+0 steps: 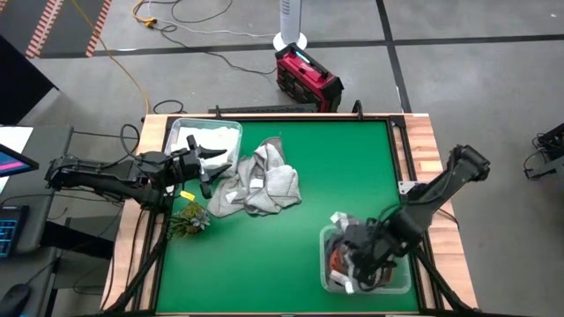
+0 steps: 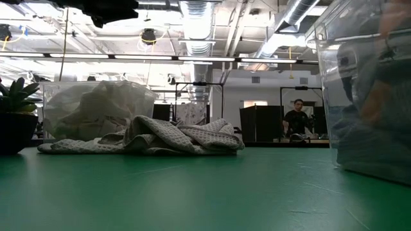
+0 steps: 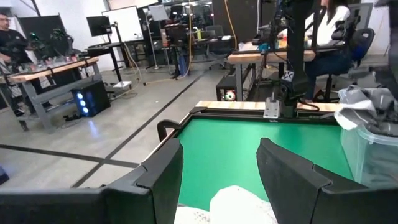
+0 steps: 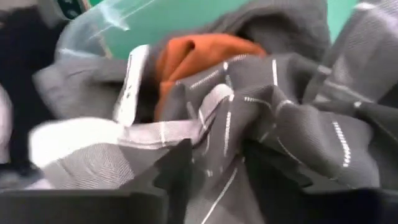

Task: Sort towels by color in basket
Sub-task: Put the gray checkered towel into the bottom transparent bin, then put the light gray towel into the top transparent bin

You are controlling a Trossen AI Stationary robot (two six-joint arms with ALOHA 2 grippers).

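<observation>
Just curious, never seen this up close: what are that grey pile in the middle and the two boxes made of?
Grey pile: soft woven cloth, matte, probably waffle-textured cotton; it lies in limp folds. Left box and right box: apparently clear glossy plastic; their contents show through the walls.

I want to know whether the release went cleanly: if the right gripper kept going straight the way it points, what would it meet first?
Most likely the grey checked towel in the clear bin; the right gripper points straight into its folds, with the rust orange towel just beyond.
</observation>
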